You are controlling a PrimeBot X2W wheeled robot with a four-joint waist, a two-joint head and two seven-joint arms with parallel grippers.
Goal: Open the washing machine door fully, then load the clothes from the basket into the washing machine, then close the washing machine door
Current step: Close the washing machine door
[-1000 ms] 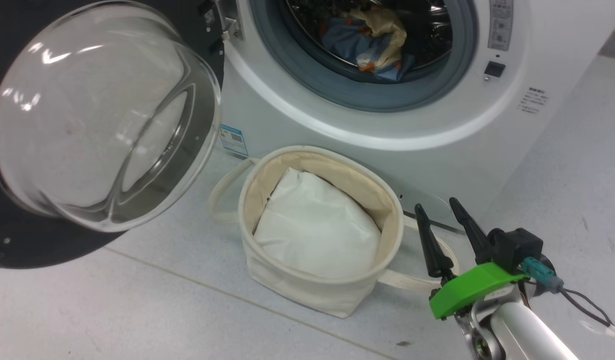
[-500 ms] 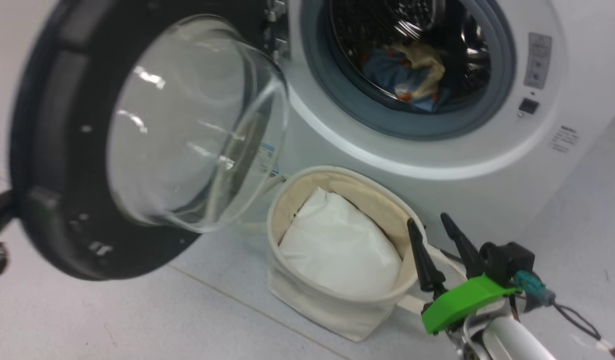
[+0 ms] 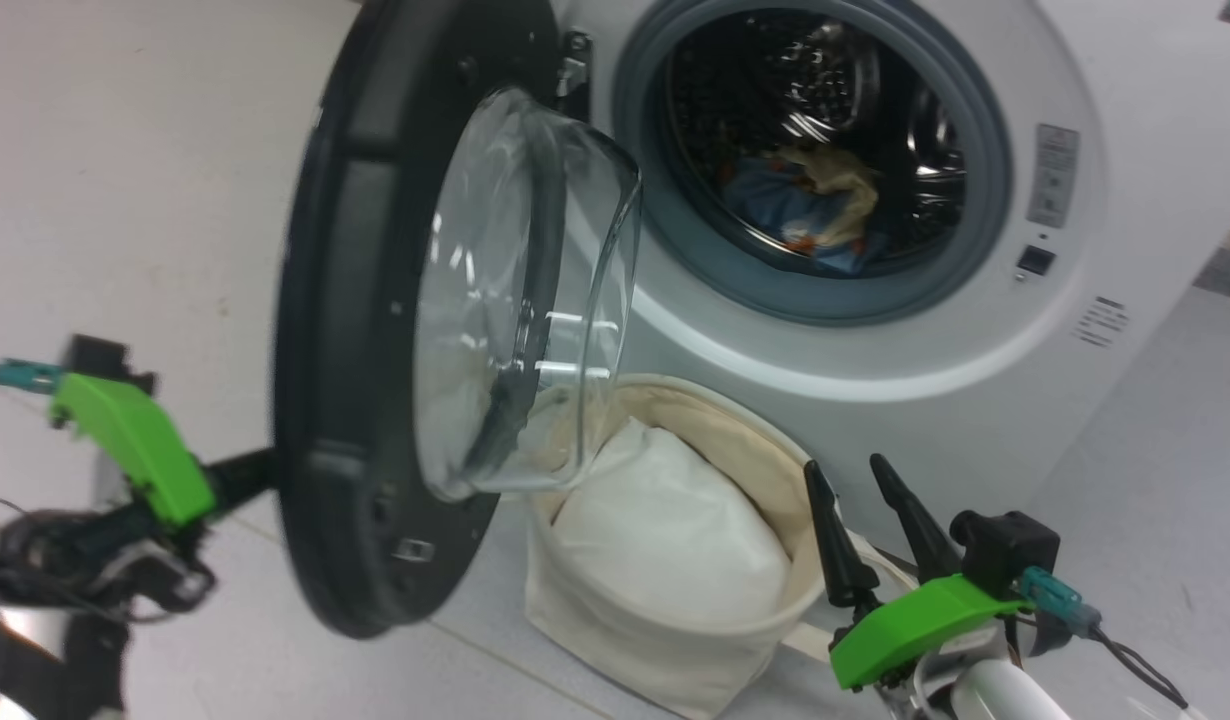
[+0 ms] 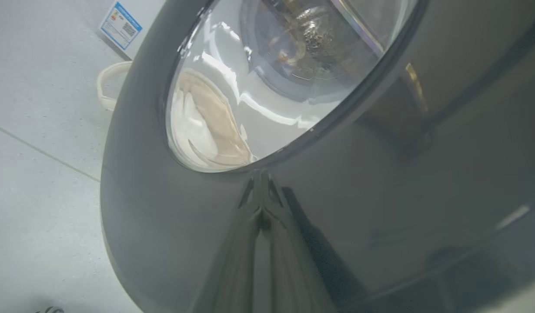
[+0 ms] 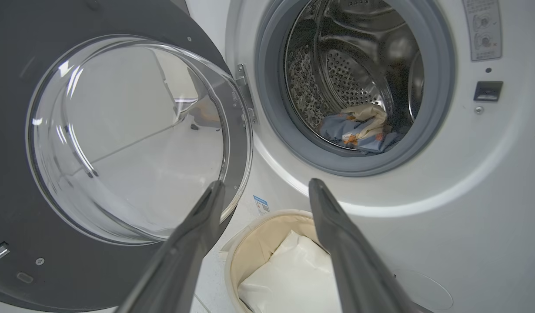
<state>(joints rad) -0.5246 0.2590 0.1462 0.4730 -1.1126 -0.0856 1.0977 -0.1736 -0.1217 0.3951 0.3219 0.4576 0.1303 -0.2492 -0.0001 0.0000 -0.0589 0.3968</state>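
Observation:
The washing machine stands with its drum exposed. Blue bear-print clothes lie inside the drum. The washing machine door stands out edge-on from the front, its glass bowl facing the opening. My left gripper is shut, tips pressed against the door's glossy outer face. The cream basket sits below the opening. My right gripper hangs open and holds nothing, just right of the basket.
A plain white pillow-like bundle fills the basket. A blue label marks the machine's lower corner. Pale tiled floor spreads to the left behind the door. The basket's loop handle lies on the floor.
The head view has shifted left and up. The door has swung from wide open to edge-on, nearer the opening. My left gripper has come into view behind the door. The right gripper stays open.

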